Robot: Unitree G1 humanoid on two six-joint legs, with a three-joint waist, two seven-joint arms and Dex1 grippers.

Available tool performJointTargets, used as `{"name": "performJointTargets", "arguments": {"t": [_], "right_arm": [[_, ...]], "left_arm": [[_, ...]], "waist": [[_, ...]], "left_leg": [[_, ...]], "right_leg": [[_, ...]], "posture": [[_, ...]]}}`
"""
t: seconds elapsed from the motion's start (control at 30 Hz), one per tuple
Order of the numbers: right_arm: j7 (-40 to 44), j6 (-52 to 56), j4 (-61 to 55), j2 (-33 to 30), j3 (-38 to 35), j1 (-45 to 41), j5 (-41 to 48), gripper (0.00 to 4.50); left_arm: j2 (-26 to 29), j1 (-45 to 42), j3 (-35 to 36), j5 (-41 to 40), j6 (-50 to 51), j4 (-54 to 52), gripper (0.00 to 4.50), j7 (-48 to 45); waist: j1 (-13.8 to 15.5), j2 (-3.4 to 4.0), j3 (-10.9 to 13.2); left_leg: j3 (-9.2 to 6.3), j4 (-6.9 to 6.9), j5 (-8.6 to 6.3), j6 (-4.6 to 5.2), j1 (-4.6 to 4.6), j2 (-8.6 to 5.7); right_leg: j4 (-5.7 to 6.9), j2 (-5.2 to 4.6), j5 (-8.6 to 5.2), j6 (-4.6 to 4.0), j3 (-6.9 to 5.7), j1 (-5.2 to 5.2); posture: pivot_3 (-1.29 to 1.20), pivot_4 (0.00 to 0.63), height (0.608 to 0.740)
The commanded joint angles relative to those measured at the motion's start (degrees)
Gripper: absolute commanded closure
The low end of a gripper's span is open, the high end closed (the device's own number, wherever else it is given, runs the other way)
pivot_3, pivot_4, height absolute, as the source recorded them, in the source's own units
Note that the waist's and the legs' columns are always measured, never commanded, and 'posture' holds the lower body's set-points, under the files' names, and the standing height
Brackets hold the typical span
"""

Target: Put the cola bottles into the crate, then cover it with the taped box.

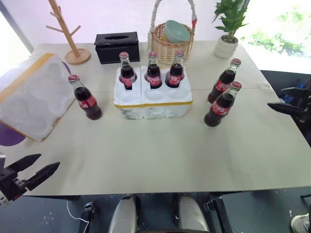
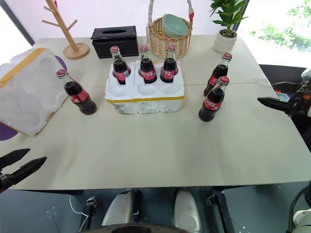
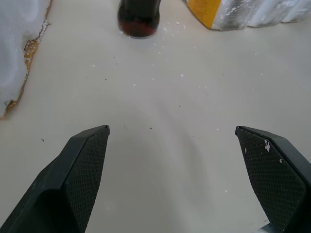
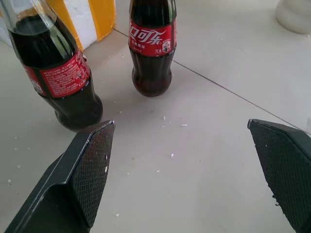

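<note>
Beige bench (image 1: 160, 155) carries six cola bottles (image 1: 154, 72): three in the crate (image 1: 153, 99), one left, two right. Taped box (image 1: 31, 99) lies tilted, far left. Left pincer (image 1: 34, 171) and right pincer (image 2: 277, 104): fingers apart, empty.

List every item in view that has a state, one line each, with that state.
crate: three back wells filled, three front wells vacant
cola bottles in crate: three, upright
cola bottle left of crate: on the table, upright
cola bottles right of crate: two, standing on the table
taped box: tipped on its side, hollow facing the crate
left gripper: open, holding nothing
right gripper: open, holding nothing
</note>
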Motion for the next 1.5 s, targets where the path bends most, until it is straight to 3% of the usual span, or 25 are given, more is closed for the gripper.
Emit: {"name": "performJointTargets", "arguments": {"t": [0.03,0.43,0.67,0.83,1.03,1.27,1.5], "right_arm": [[-0.2,-0.9,-0.1,0.0,-1.0,-1.1,0.1,0.00],[-0.7,1.1,-1.3,0.4,-2.0,0.3,1.2,0.00],[-1.1,5.3,-4.1,-0.8,-4.1,0.2,3.6,0.00],[1.6,25.8,-22.1,-6.4,-12.0,2.7,14.8,0.00],[-1.8,48.3,-52.0,-5.5,-24.7,13.0,31.9,0.00],[-13.3,56.1,-67.5,-0.7,-29.2,14.5,44.3,0.00],[-19.9,57.4,-71.8,0.5,-28.9,15.8,52.5,0.00]], "left_arm": [[0.6,0.2,0.5,0.6,-0.9,-0.4,0.15,-0.1],[1.5,-2.7,0.1,-0.2,0.4,1.2,0.07,1.2],[1.1,-11.3,-1.5,-4.0,2.2,0.1,0.07,6.9],[3.2,-26.6,-9.9,-0.4,0.6,6.5,0.07,12.0],[2.4,-41.4,-22.7,8.1,-5.1,17.5,0.07,13.2],[0.6,-51.6,-31.8,15.3,-11.9,28.8,0.07,11.0],[-1.9,-57.7,-35.6,20.9,-19.2,37.9,0.07,10.8]], "waist": [[0.0,0.00,0.0],[0.0,0.02,0.0],[0.2,0.02,0.0],[0.7,0.34,0.0],[0.3,0.23,-0.1],[0.7,0.15,-0.1],[1.6,0.11,-0.1]], "left_leg": [[0.00,0.00,0.00,0.00,0.00,0.00],[0.00,0.01,0.00,0.00,0.01,0.00],[-0.01,0.08,0.01,-0.01,0.01,-0.01],[-0.08,0.13,0.02,-0.01,0.01,-0.06],[-0.18,0.08,0.01,-0.01,0.09,-0.04],[-0.18,0.15,0.02,0.00,0.07,-0.05],[-0.18,0.21,0.02,0.00,0.03,-0.06]], "right_leg": [[0.00,0.00,0.00,0.00,0.00,0.00],[0.02,0.00,0.00,0.01,0.00,0.01],[0.07,0.00,0.01,0.02,0.00,0.05],[0.34,-0.02,0.12,0.21,0.03,0.02],[0.56,0.04,0.09,0.31,-0.02,0.02],[0.60,0.03,0.11,0.33,-0.02,0.03],[0.58,0.02,0.12,0.34,-0.02,0.03]], "posture": [[0.00,0.150,0.736],[0.00,0.150,0.736],[0.00,0.150,0.736],[0.00,0.150,0.736],[0.00,0.150,0.736],[0.00,0.150,0.736],[0.00,0.150,0.736]]}}
